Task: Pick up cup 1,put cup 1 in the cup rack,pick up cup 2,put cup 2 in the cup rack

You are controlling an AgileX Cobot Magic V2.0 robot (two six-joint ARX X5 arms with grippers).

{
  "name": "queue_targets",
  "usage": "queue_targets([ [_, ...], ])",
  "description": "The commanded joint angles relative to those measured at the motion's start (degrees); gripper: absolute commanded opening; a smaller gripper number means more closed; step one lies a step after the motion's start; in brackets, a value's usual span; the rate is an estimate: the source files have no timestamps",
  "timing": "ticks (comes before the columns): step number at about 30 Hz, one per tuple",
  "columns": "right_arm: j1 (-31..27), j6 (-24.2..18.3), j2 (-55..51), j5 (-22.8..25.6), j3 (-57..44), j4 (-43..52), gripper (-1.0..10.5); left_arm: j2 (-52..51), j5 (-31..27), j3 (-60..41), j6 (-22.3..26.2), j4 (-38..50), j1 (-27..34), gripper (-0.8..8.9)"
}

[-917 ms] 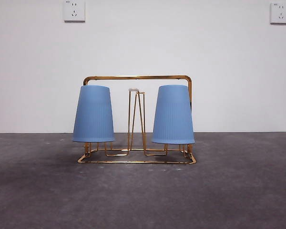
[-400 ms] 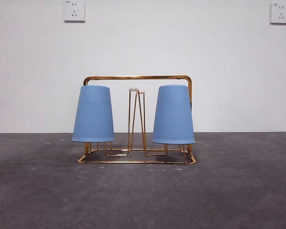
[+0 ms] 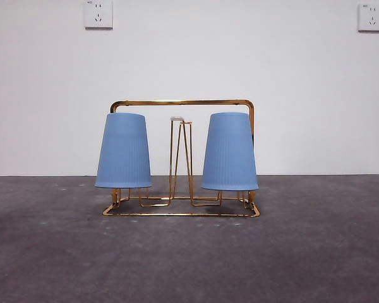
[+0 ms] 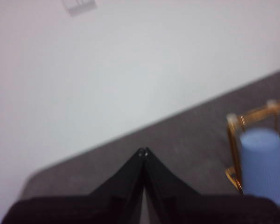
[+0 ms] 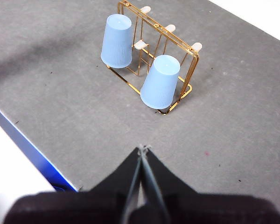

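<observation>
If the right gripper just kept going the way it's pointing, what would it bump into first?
Probably the table. The shut right gripper points down toward bare grey surface just short of the nearer cup on the rack. Depth is hard to judge.

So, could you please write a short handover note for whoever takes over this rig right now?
Left gripper: shut, empty, held away from the rack.
Right gripper: shut, empty, held above the table, short of the rack.
Cup rack: standing upright on the table.
Both blue cups sit upside down on rack prongs, one at each end; the middle prongs are free.
Done: both cups racked.
Left: nothing visible.
</observation>
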Motion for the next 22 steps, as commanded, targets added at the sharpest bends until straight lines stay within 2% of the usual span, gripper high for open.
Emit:
queue_targets([
  [1, 0.00, 0.66, -0.02, 0.02, -0.20, -1.22, 0.0, -4.46, 0.00, -9.05, -2.89, 4.20, 0.33, -0.03],
  [9, 0.00, 0.66, -0.04, 0.00, -0.20, -1.25, 0.0, -14.58, -1.62, -25.31, -7.02, 6.64, 0.37, -0.03],
  [14, 0.00, 0.63, -0.04, 0.00, -0.20, -1.22, 0.0, -19.37, -4.76, -30.45, -9.94, 6.08, 0.37, -0.03],
  [22, 0.00, 0.63, -0.04, 0.00, -0.20, -1.22, 0.0, -21.20, -4.72, -33.40, -14.29, 3.78, 0.39, -0.03],
])
